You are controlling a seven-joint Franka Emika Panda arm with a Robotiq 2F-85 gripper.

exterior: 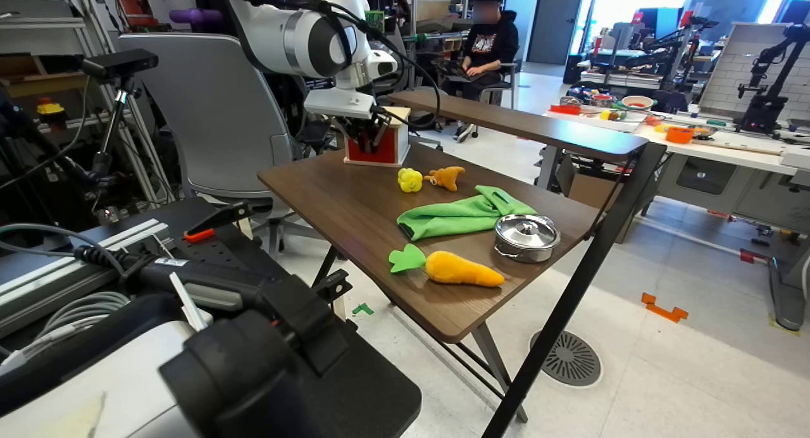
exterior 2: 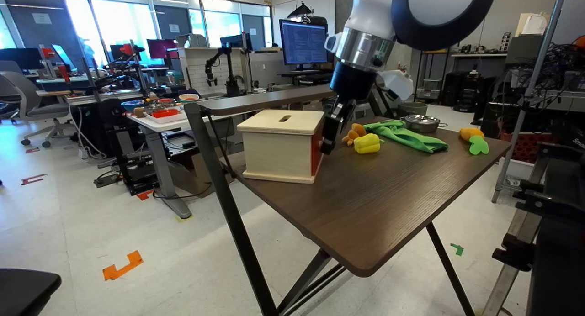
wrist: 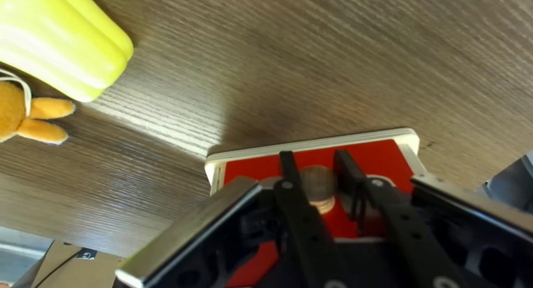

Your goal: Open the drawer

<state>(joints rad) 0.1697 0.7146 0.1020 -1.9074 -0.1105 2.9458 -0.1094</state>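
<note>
My tool (wrist: 315, 159) is narrow, holding the wooden knob (wrist: 318, 182) of the drawer (exterior 2: 279, 147), which sits at a corner of the table (exterior 2: 388, 211). Beyond lie the yellow pepper (exterior: 410, 180), orange toy (exterior: 448, 178) and green cloth (exterior: 459, 216); toward the opposite edge, the pot (exterior: 527, 237) and carrot (exterior: 462, 269).

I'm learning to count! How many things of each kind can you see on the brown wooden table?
Toys: 3 (shiny yellow toy pepper, small orange plush toy, green-topped yellow-orange plush carrot)
Cloths: 1 (crumpled green cloth)
Pots: 1 (round lidded silver metal pot)
Cabinets: 1 (boxy red-fronted pale wooden cabinet)
Total: 6
</note>
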